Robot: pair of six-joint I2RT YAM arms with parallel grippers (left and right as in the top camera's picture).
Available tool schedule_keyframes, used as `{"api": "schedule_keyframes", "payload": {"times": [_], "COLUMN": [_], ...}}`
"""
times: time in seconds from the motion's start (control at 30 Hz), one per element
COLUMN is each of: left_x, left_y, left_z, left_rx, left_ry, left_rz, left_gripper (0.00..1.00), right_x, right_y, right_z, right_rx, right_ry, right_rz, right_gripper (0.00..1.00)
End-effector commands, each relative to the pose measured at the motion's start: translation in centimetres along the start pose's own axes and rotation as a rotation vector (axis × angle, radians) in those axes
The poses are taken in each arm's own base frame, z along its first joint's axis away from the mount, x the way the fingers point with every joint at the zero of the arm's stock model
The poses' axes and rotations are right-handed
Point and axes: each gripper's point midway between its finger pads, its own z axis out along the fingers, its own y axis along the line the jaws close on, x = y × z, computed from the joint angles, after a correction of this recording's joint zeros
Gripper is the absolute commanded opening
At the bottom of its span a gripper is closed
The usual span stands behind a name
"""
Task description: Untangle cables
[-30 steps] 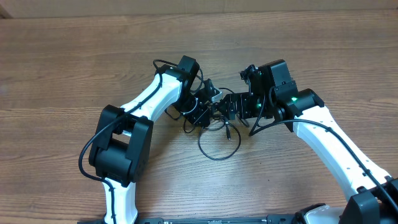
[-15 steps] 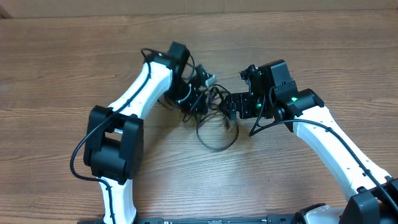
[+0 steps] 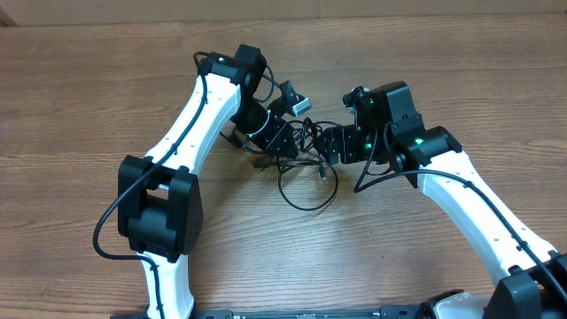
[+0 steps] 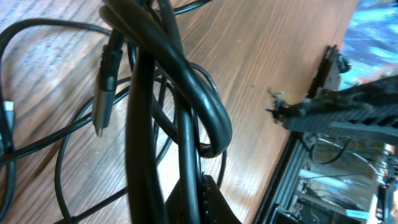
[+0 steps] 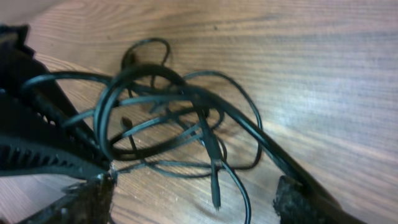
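While tight on the cables (image 4: 142,124), left gripper (image 3: 285,144) raised, elbow out — right gripper (image 3: 330,149) agape opposite.

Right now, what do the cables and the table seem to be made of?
The cables: probably a rubber or soft plastic sheath, black, smooth and slightly glossy; light glints along the bends, and they curl freely. The table: wood or a wood-pattern laminate, matte brown; grain lines show, but I cannot tell which of the two it is.
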Motion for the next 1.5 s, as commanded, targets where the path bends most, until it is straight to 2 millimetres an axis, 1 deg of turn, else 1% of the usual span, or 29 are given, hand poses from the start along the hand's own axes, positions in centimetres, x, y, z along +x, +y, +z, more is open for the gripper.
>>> {"api": "schedule_keyframes", "payload": {"times": [0.0,0.07,0.2,0.33,0.43,0.53,0.57,0.67,0.73,0.77,0.87,0.97,1.03,1.13,1.2,1.23,1.27,1.3,1.33,1.4,1.47], "left_x": [-1.7,-2.1,-2.5,-2.6,-2.8,-3.0,-3.0,-3.0,-3.0,-3.0,-3.0,-3.0,-3.0,-3.1,-3.2,-3.4,-3.4,-3.5,-3.6,-3.9,-4.0], "left_y": [-2.4,-2.9,-3.8,-3.8,-3.9,-4.4,-4.7,-5.1,-5.3,-5.4,-5.4,-5.4,-5.2,-4.2,-2.7,-1.2,-0.4,0.3,1.5,2.9,3.8], "left_z": [-1.1,-1.2,-1.4,-1.4,-1.4,-1.3,-1.2,-0.8,-0.7,-0.6,-0.6,-0.6,-0.6,-0.5,-0.5,-0.6,-0.8,-1.0,-1.5,-2.4,-3.1], "left_rx": [0.092,0.120,0.169,0.168,0.174,0.198,0.204,0.208,0.210,0.210,0.211,0.210,0.203,0.150,0.079,0.014,-0.019,-0.045,-0.081,-0.106,-0.109], "left_ry": [-0.085,-0.104,-0.134,-0.140,-0.147,-0.156,-0.154,-0.144,-0.141,-0.140,-0.140,-0.140,-0.140,-0.128,-0.117,-0.116,-0.120,-0.126,-0.145,-0.180,-0.209], "left_rz": [0.059,0.071,0.112,0.119,0.124,0.128,0.133,0.142,0.149,0.151,0.150,0.150,0.152,0.133,0.040,-0.044,-0.091,-0.137,-0.216,-0.316,-0.374], "left_gripper": [0.04,0.04,0.04,0.04,0.04,0.04,0.04,0.04,0.04,0.04,0.04,0.04,0.04,0.04,0.04,0.04,0.04,0.04,0.04,0.04,0.04], "right_x": [-0.5,-0.5,-0.6,-0.8,-0.9,-1.0,-1.2,-1.3,-1.3,-1.3,-1.3,-1.4,-1.4,-1.3,-1.2,-1.3,-1.3,-1.3,-1.4,-1.4,-1.4], "right_y": [1.7,2.0,2.1,2.6,2.7,2.7,2.7,2.7,2.7,2.7,2.6,2.5,2.5,3.1,4.0,4.6,5.0,5.1,5.1,5.1,5.1], "right_z": [0.0,0.0,0.0,-0.1,-0.1,-0.1,-0.1,-0.1,-0.1,-0.1,-0.1,-0.1,-0.1,-0.2,-0.4,-0.5,-0.6,-0.6,-0.6,-0.6,-0.6], "right_rx": [-0.093,-0.111,-0.112,-0.143,-0.145,-0.146,-0.147,-0.145,-0.144,-0.144,-0.136,-0.130,-0.131,-0.168,-0.224,-0.258,-0.277,-0.283,-0.282,-0.282,-0.282], "right_ry": [-0.014,-0.014,-0.017,-0.023,-0.025,-0.030,-0.037,-0.043,-0.043,-0.043,-0.045,-0.047,-0.046,-0.039,-0.034,-0.033,-0.035,-0.036,-0.036,-0.036,-0.036], "right_rz": [-0.023,-0.025,-0.004,-0.011,-0.009,-0.012,-0.015,-0.017,-0.018,-0.017,-0.018,-0.017,-0.017,-0.019,-0.025,-0.032,-0.036,-0.038,-0.038,-0.038,-0.038], "right_gripper": [0.71,0.70,0.70,0.70,0.70,0.66,0.56,0.46,0.36,0.27,0.19,0.06,0.04,0.04,0.04,0.04,0.04,0.04,0.04,0.04,0.04]}}
